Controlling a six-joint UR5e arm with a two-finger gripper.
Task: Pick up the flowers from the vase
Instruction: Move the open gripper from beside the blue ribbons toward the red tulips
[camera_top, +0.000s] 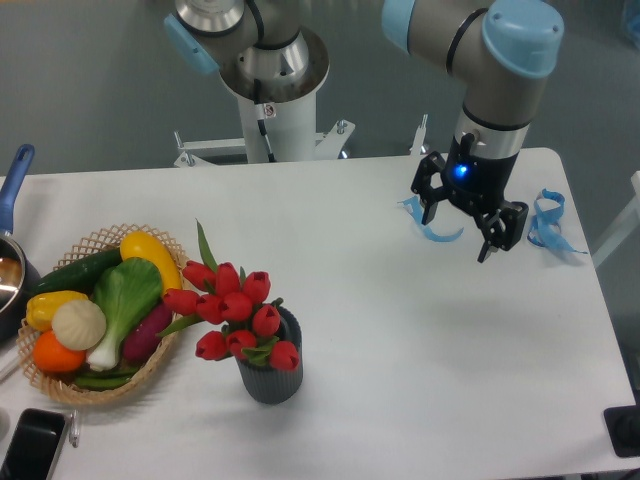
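Observation:
The flowers, a bunch of red tulip buds with green leaves, stand in the vase, a small dark grey ribbed pot near the table's front left of centre. The buds spread wider than the vase and lean left toward the basket. My gripper hangs above the table at the back right, far from the flowers. Its two black fingers are spread apart and hold nothing.
A wicker basket of colourful vegetables sits just left of the flowers. A pot with a blue handle is at the left edge. A black phone lies at the front left. Blue ribbons lie near the gripper. The robot base stands behind the table.

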